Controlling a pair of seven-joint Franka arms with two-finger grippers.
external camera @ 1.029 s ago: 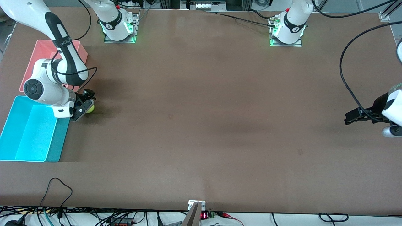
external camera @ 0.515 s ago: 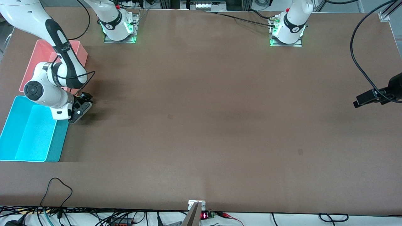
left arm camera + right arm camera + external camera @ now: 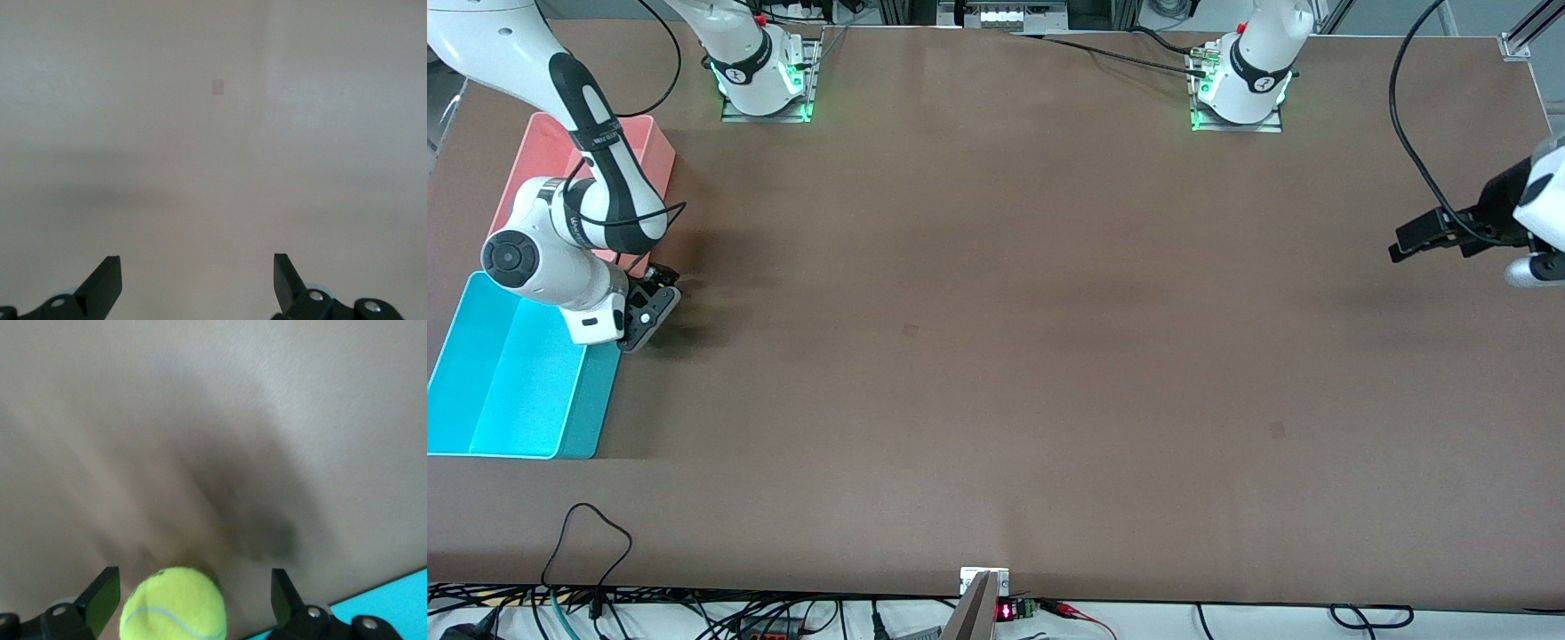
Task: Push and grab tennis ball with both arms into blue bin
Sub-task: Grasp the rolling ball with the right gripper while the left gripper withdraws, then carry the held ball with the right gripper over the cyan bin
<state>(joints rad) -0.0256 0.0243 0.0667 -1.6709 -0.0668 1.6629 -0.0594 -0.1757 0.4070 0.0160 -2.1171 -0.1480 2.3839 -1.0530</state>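
From the front the tennis ball (image 3: 173, 605) is hidden under the right gripper (image 3: 647, 313), which sits low beside the blue bin (image 3: 480, 400) with fingers spread wide and the ball loose between them, ungripped, while the left gripper (image 3: 1427, 238) waits wide open, empty, over the table's (image 3: 996, 356) other end.

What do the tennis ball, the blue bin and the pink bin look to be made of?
Tennis ball: fuzzy yellow-green felt with a pale curved seam, probably over rubber. Blue bin: likely moulded plastic, with smooth, evenly coloured sloped walls and a slight sheen. Pink bin: apparently the same smooth plastic, though the right arm covers most of it.
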